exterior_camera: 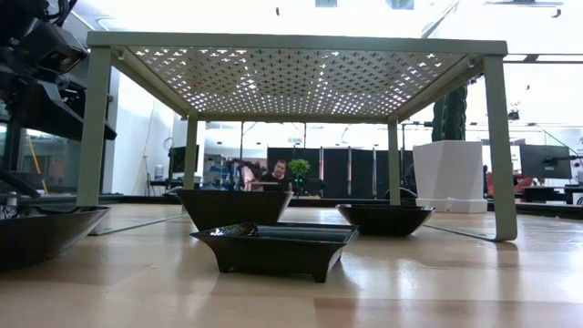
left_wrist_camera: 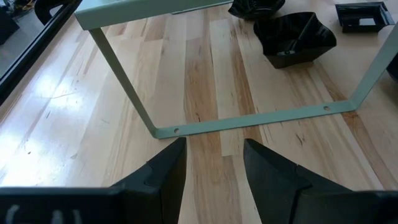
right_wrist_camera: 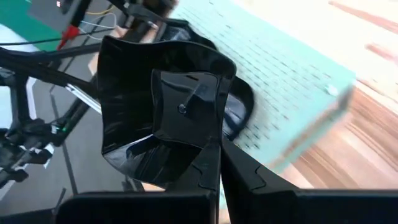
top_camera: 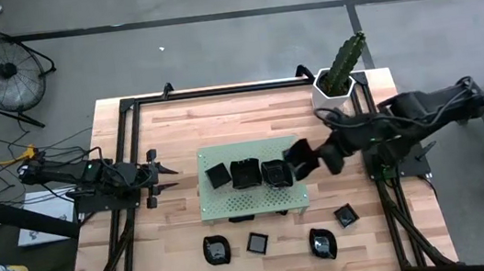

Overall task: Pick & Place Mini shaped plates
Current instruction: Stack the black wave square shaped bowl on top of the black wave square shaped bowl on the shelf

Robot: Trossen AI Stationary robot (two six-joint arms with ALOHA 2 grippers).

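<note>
A green perforated board [top_camera: 255, 200] stands on legs mid-table, with three mini shaped plates [top_camera: 245, 173] in a row on its top. My right gripper [top_camera: 309, 157] hangs above the board's right end, shut on another glossy black plate [right_wrist_camera: 168, 106] with a wavy rim. Several more black plates [top_camera: 257, 242] rest flat on the wood near the front edge; the low view shows them as well [exterior_camera: 273, 246]. My left gripper [left_wrist_camera: 214, 162] is open at the left, just short of the board's foot rail [left_wrist_camera: 249, 118], with nothing between its fingers. My right gripper pinches the plate's rim [right_wrist_camera: 210, 148] between its two fingers, at one edge of the plate. The fingers slant down from the table's right side. The plate is lifted clear of the board and stands tipped on edge beyond the fingertips.
A white hexagonal pot with a cactus [top_camera: 336, 85] stands at the table's far right corner, behind my right arm. The board's legs [exterior_camera: 499, 146] and foot rails stand on the wood. Bare wood lies left of the board and along the far edge.
</note>
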